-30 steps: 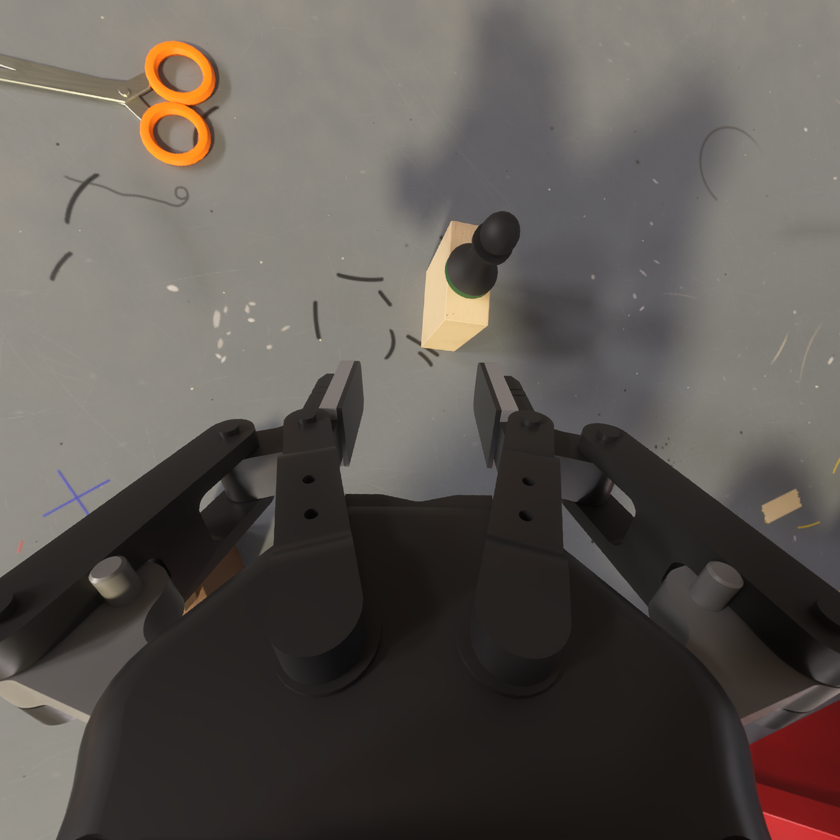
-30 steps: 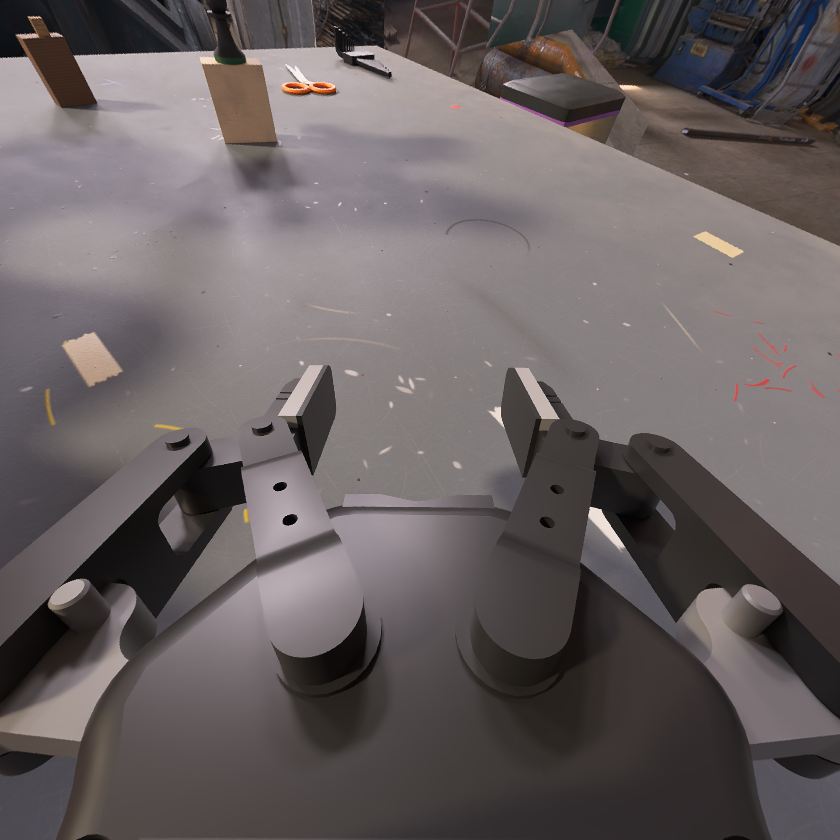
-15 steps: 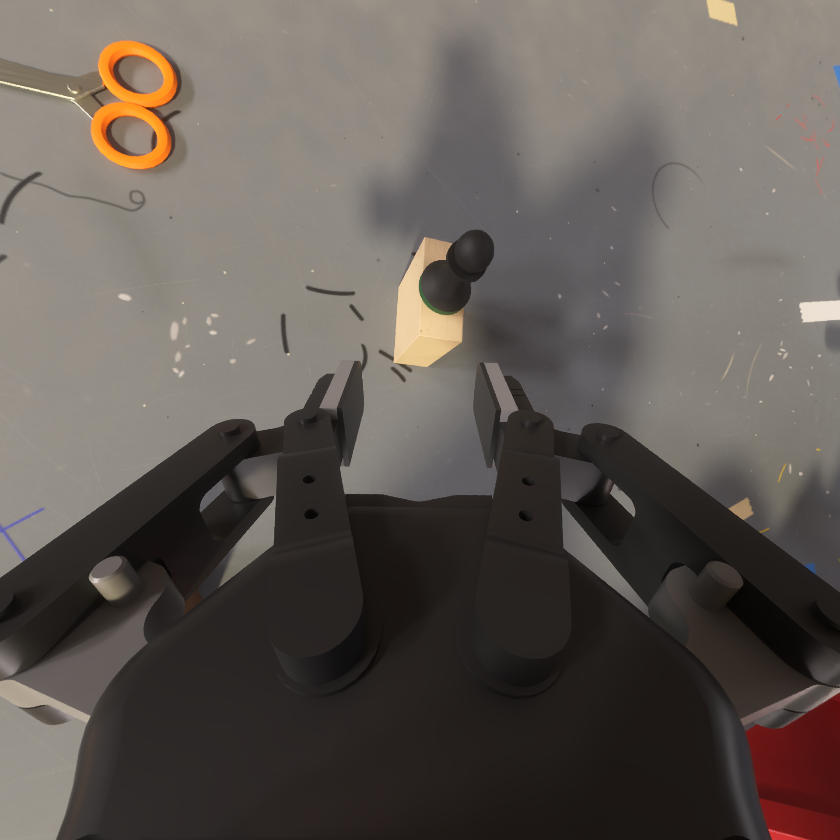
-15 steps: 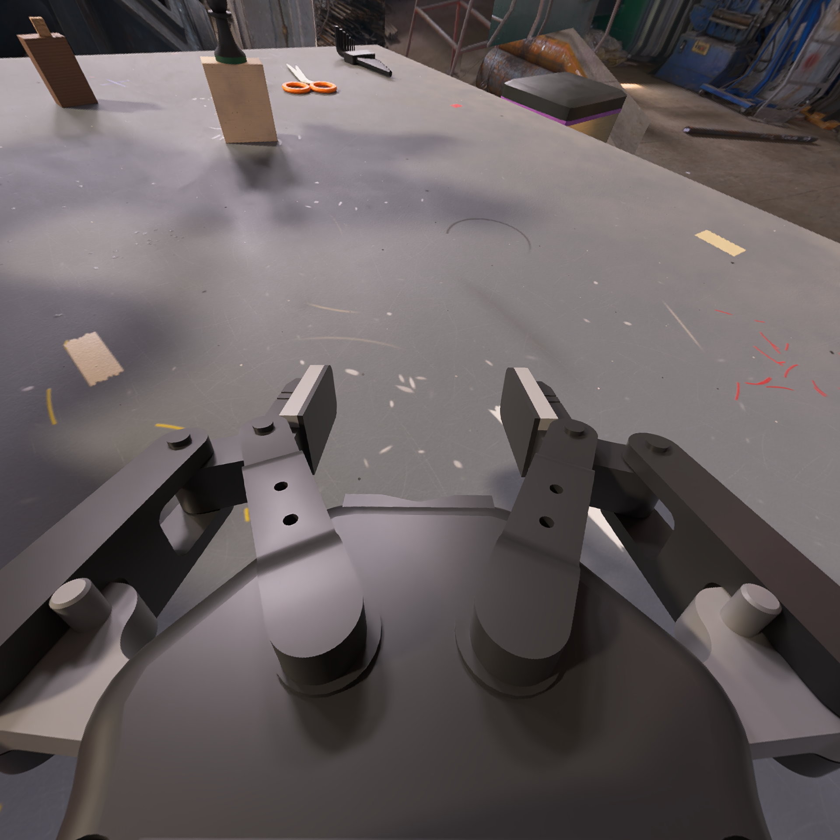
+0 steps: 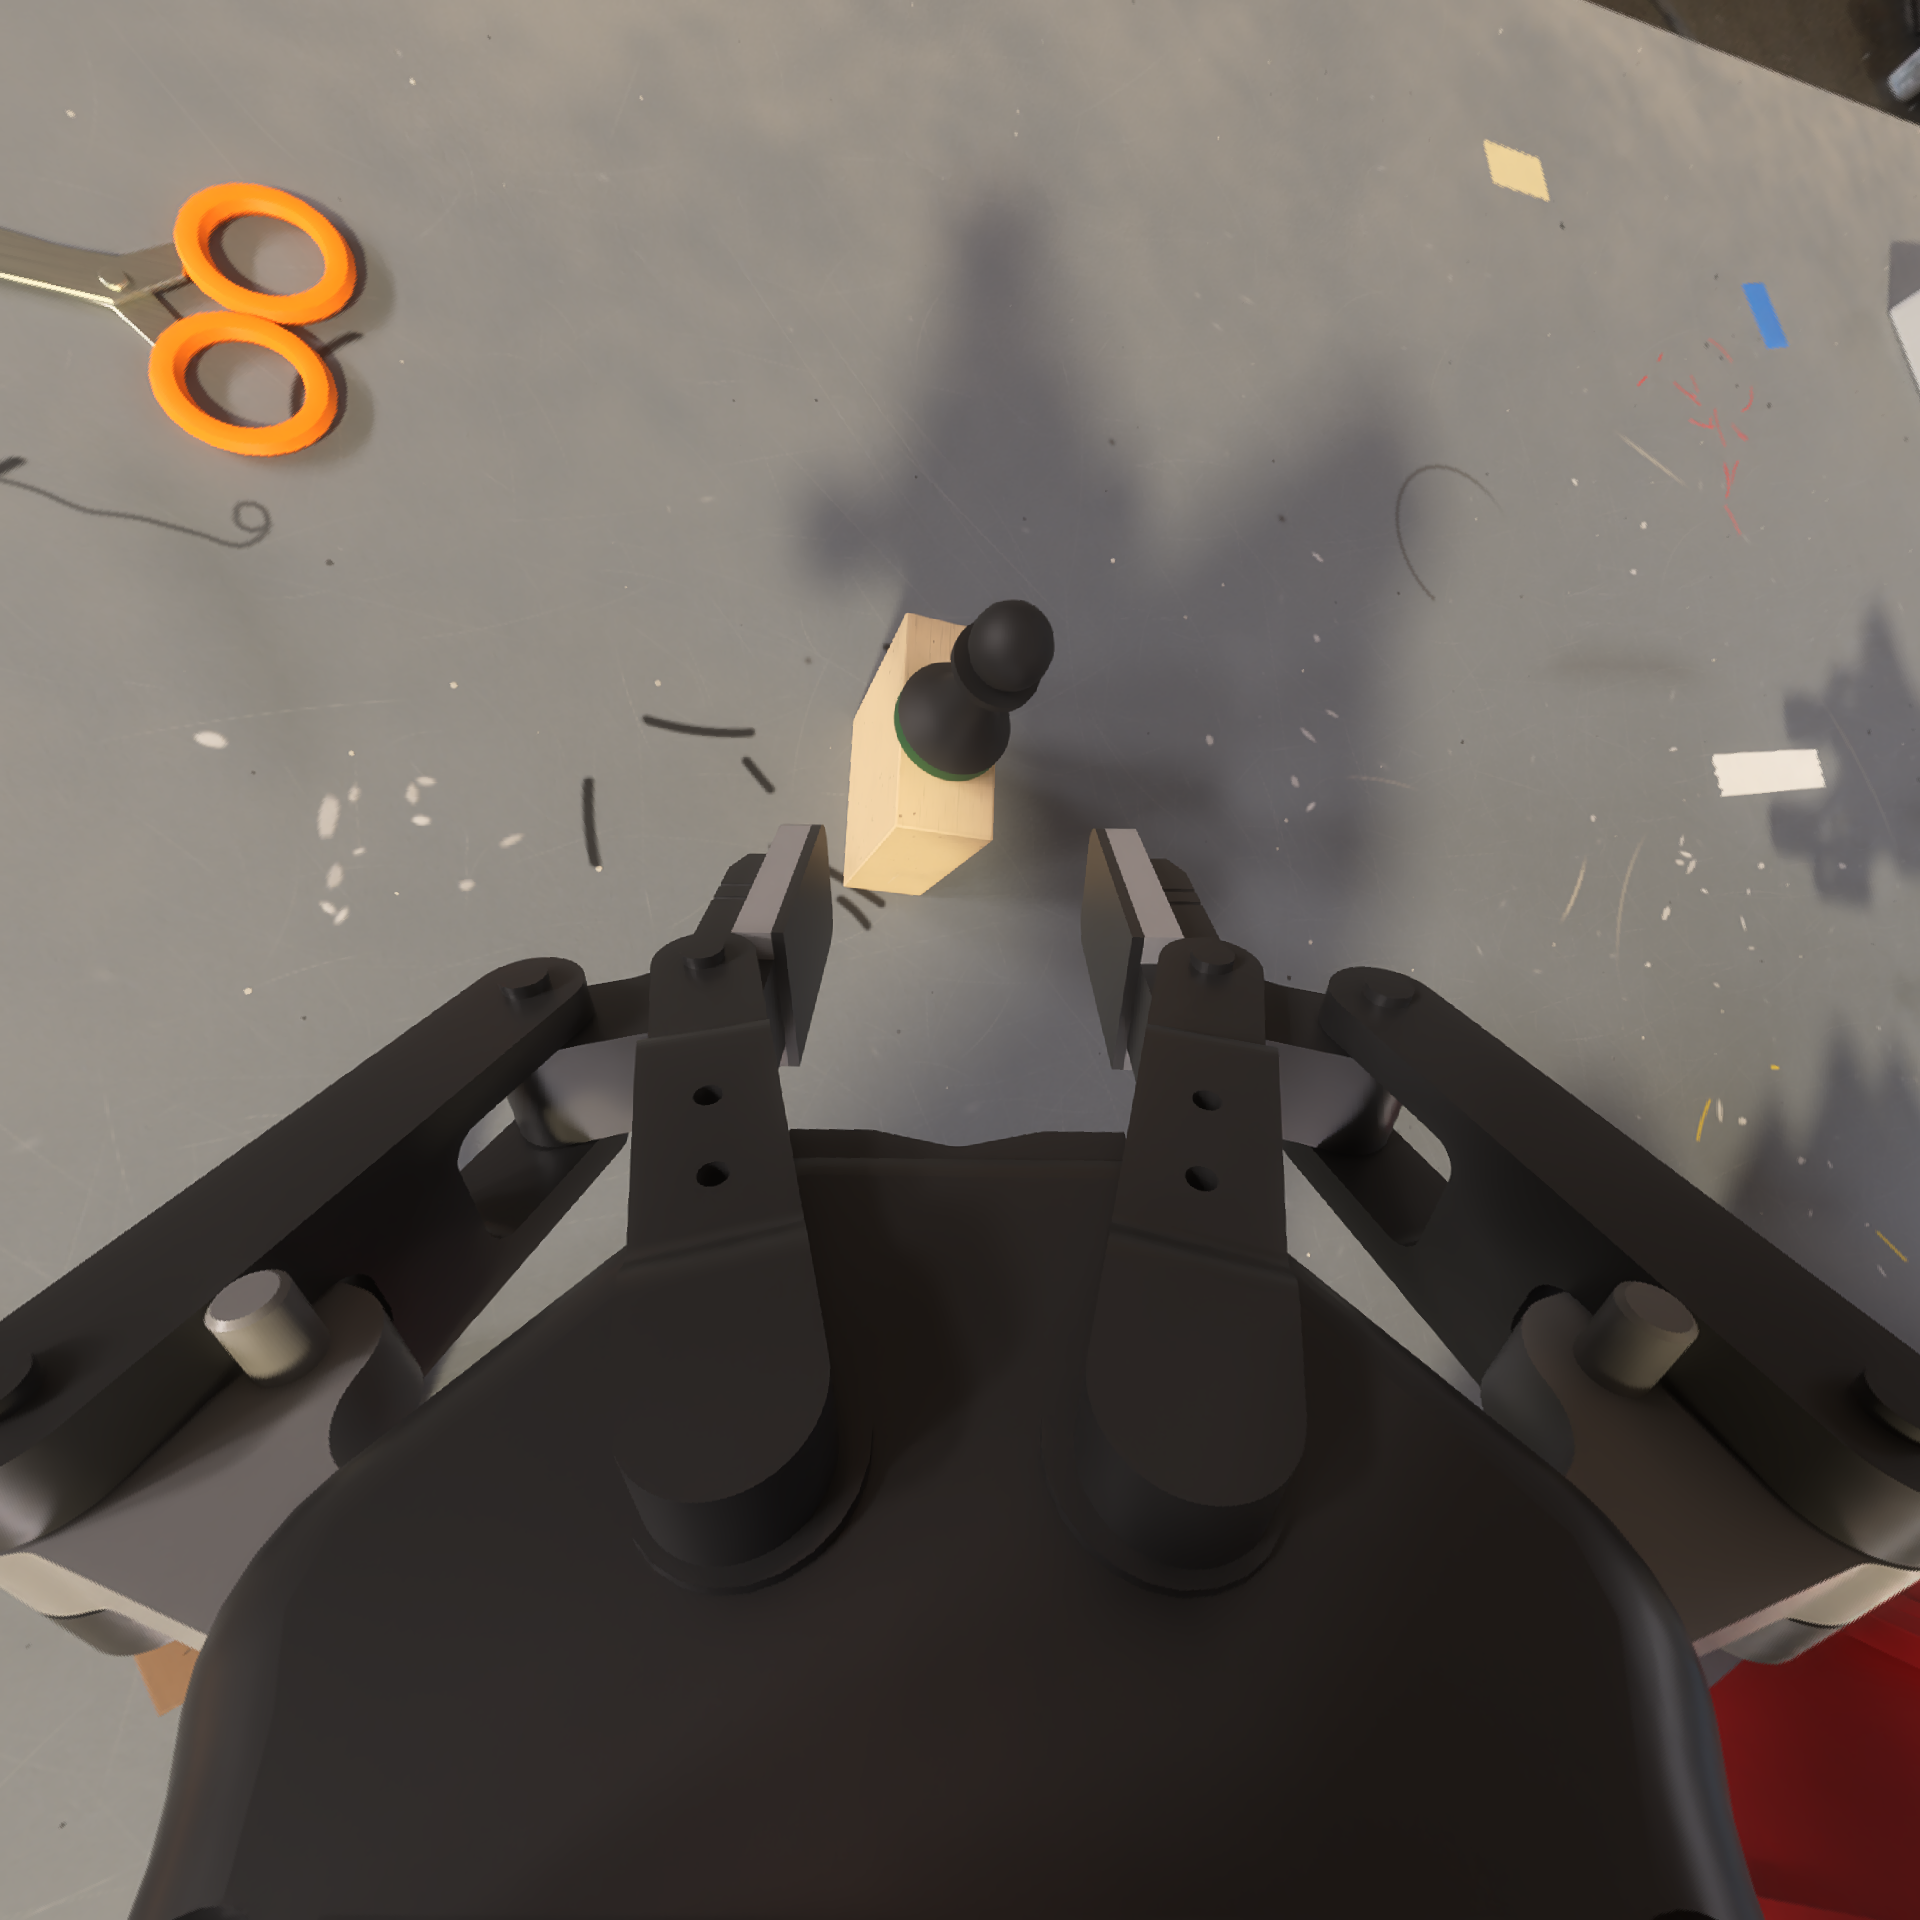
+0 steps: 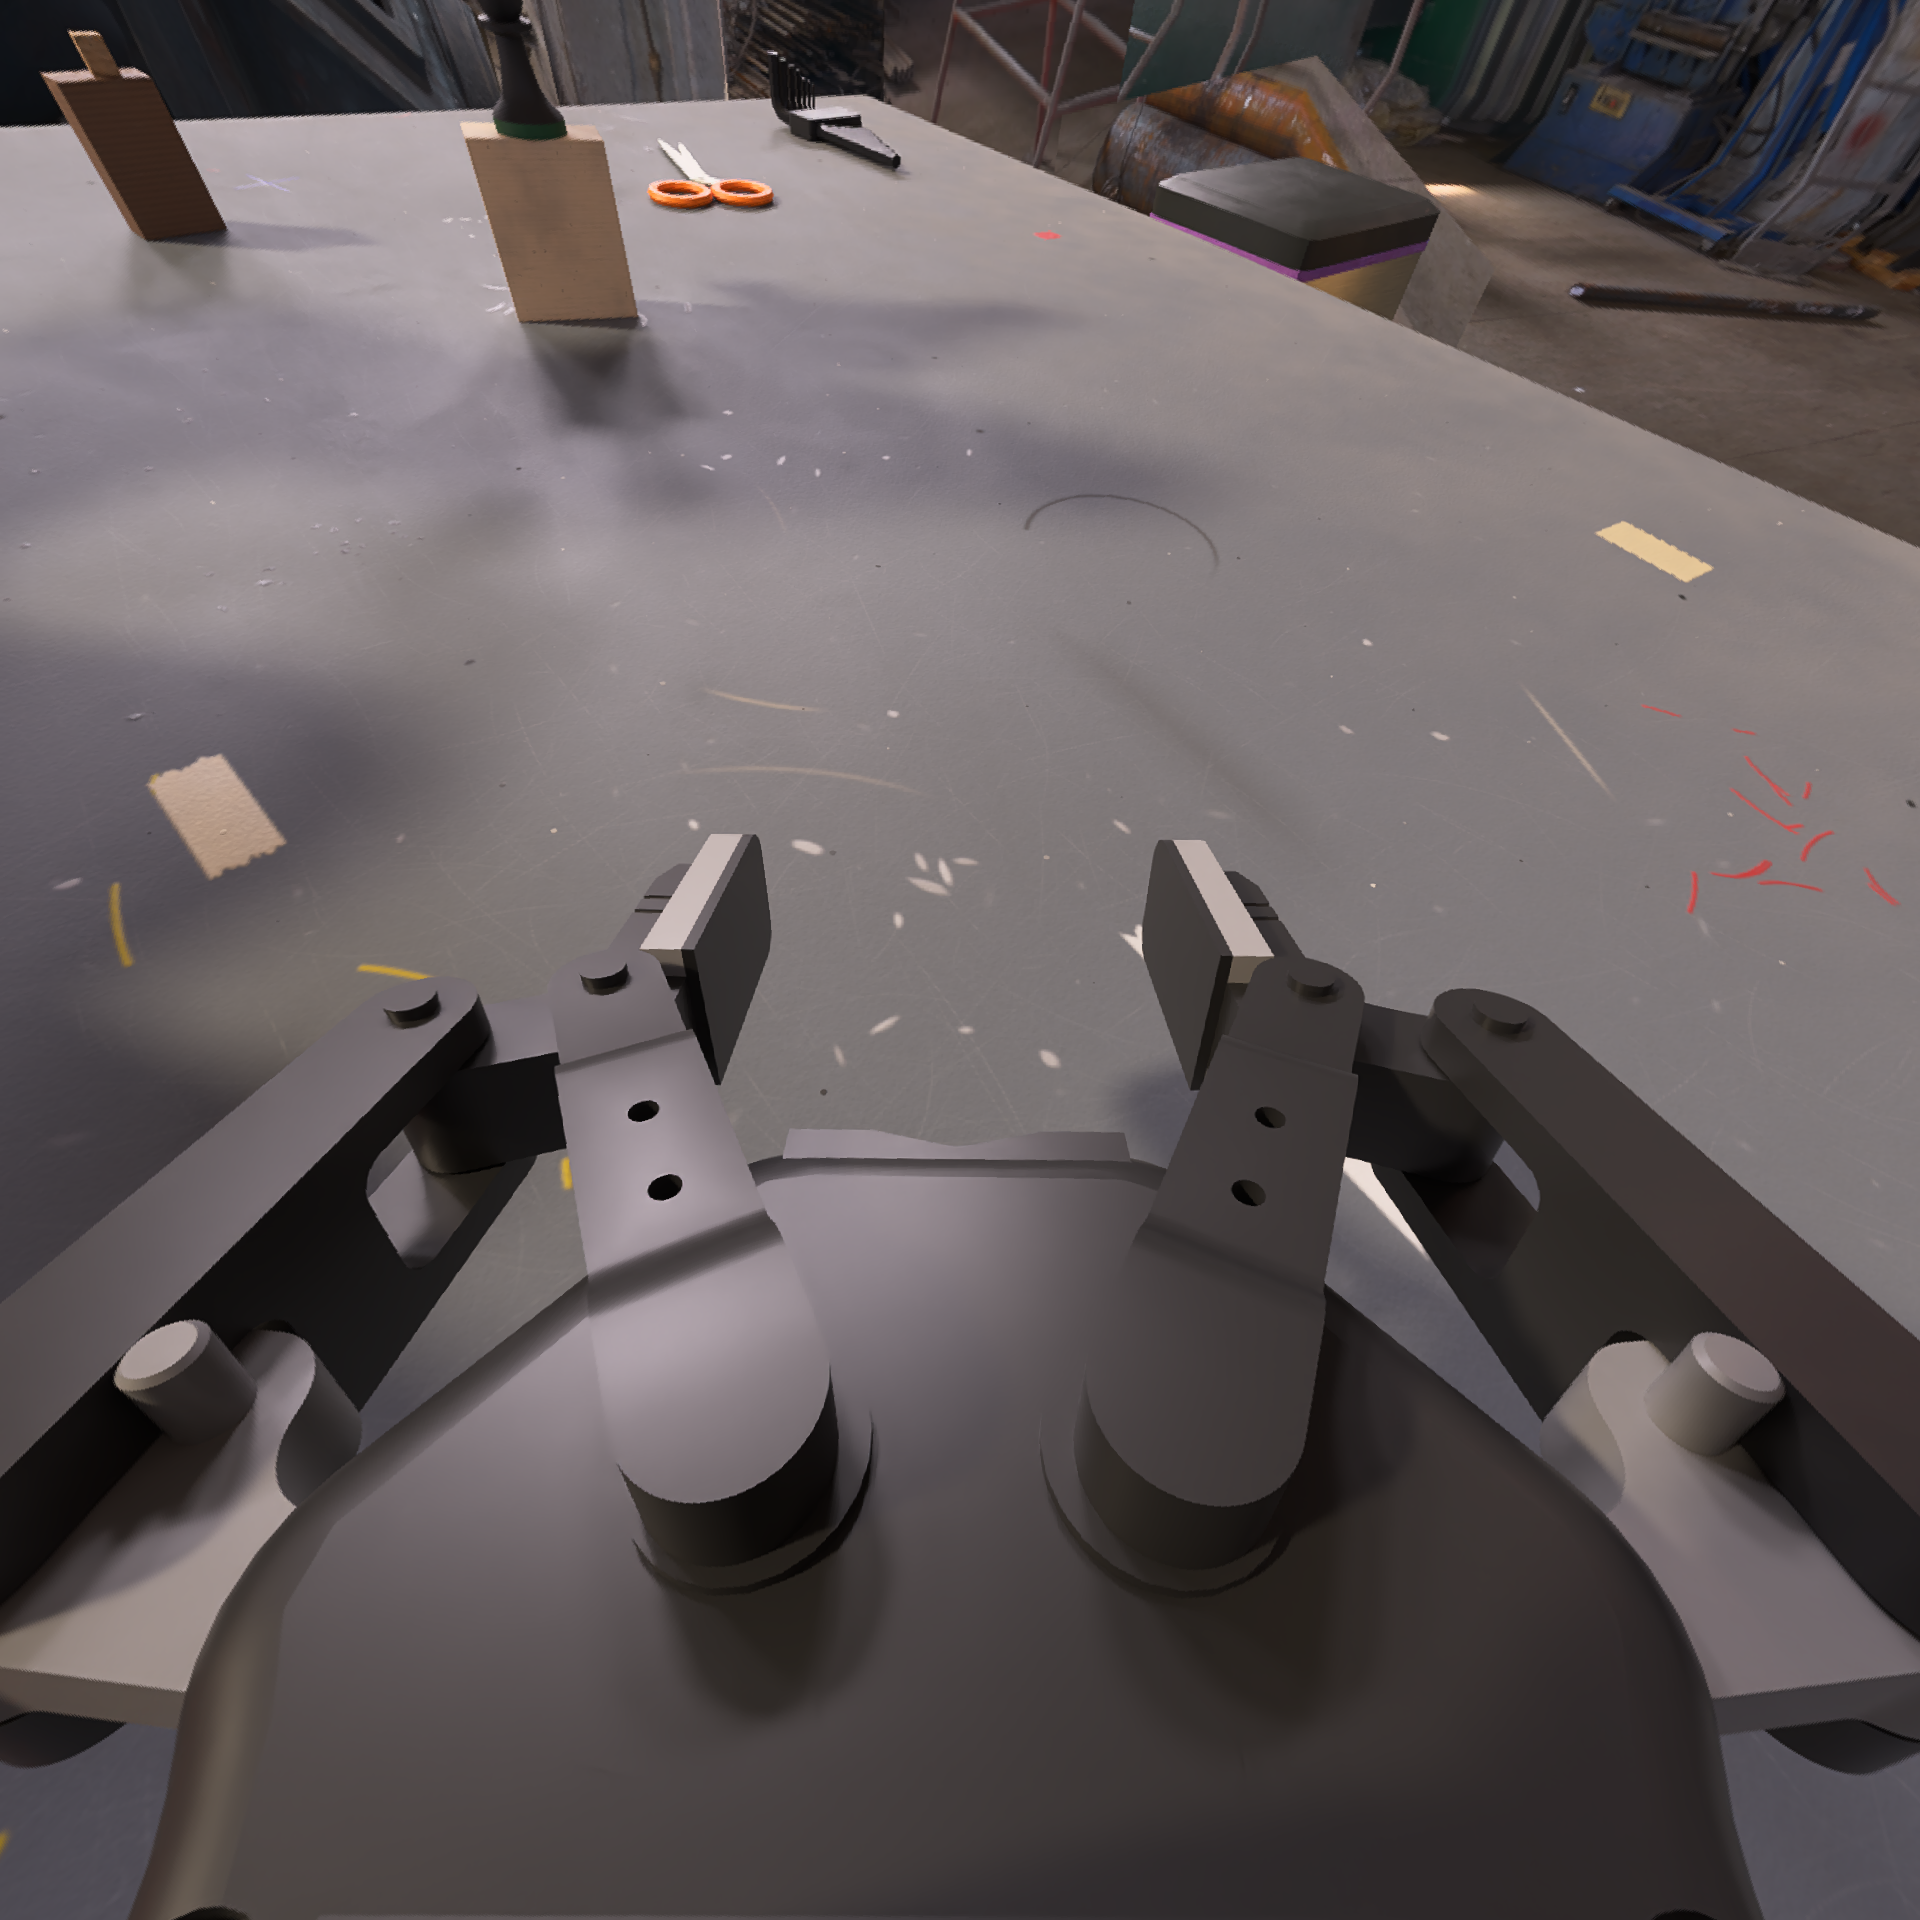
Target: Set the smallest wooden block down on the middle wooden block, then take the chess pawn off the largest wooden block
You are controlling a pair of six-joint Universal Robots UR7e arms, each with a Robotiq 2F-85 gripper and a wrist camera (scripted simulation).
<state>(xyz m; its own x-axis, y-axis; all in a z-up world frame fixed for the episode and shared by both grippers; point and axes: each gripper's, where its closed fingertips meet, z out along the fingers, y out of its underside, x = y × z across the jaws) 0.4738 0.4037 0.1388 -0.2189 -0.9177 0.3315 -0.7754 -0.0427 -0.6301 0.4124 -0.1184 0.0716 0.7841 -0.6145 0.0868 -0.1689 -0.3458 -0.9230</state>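
Note:
A black chess pawn (image 5: 971,696) with a green base ring stands on a tall pale wooden block (image 5: 914,790), upright on the grey table. My left gripper (image 5: 956,883) is open and empty, above the block and just short of it. In the right wrist view the same pale block (image 6: 551,218) and pawn (image 6: 520,73) stand far off at the upper left. Farther left, a small wooden block (image 6: 91,52) sits on a brown block (image 6: 135,156). My right gripper (image 6: 956,914) is open and empty, low over bare table.
Orange-handled scissors (image 5: 239,322) lie left of the pale block in the left wrist view, right of it in the right wrist view (image 6: 712,192). A black hex key set (image 6: 842,130) lies near the far table edge. A dark box (image 6: 1299,223) stands beyond the right edge. Something red (image 5: 1818,1766) shows bottom right.
In the left wrist view the pale block and pawn have slid left and nearer to my fingertips, and more of the far table shows. The right gripper has not moved.

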